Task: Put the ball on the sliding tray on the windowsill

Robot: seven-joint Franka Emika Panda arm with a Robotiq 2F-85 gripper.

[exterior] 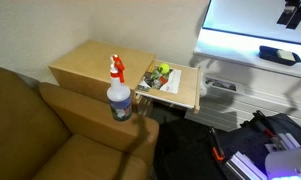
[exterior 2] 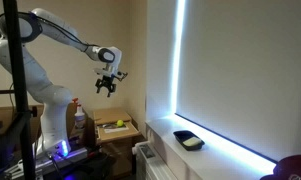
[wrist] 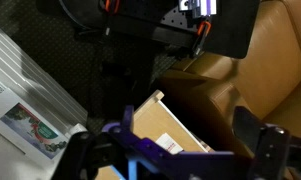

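Note:
A yellow-green ball lies on the wooden sliding tray pulled out from a low wooden cabinet; it also shows in an exterior view. My gripper hangs high in the air, well above the ball and apart from it, and appears at the top edge of an exterior view. In the wrist view the gripper is open and empty, with the cabinet top far below it. The ball is hidden in the wrist view. The windowsill runs under the bright window.
A black dish sits on the windowsill, also seen in an exterior view. A spray bottle stands on the brown couch arm. Small items lie beside the ball on the tray. A radiator is below the sill.

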